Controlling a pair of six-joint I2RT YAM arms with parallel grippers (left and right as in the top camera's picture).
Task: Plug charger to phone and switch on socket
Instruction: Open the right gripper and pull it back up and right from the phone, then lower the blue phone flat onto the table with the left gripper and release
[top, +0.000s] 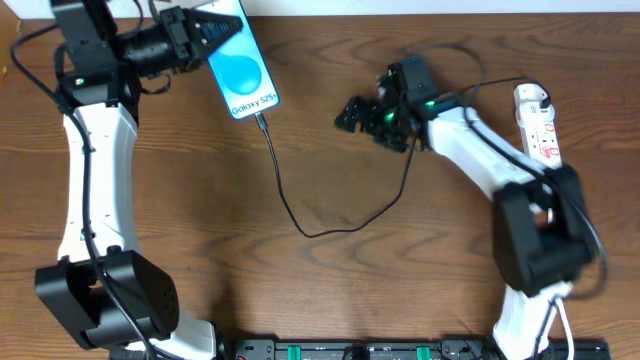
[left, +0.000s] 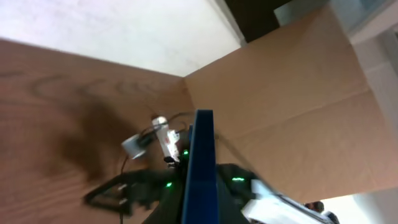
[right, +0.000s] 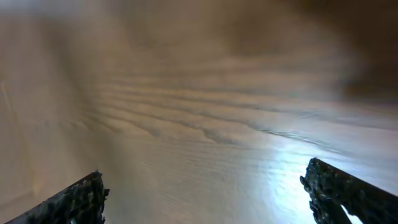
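The phone (top: 241, 62) with its blue "Galaxy S25+" screen is held at the back left by my left gripper (top: 203, 36), which is shut on its upper end. In the left wrist view the phone (left: 200, 168) shows edge-on between the fingers. The charger cable (top: 290, 213) runs from a plug tip (top: 261, 119) at the phone's lower edge across the table toward the right arm. My right gripper (top: 352, 112) is open and empty above bare wood (right: 205, 149), right of the phone. The white socket strip (top: 538, 125) lies at the far right.
The right arm's white links (top: 480, 160) cross between the cable and the socket strip. A cardboard wall (left: 298, 93) and a white surface stand beyond the table in the left wrist view. Black bases sit along the front edge (top: 350, 350).
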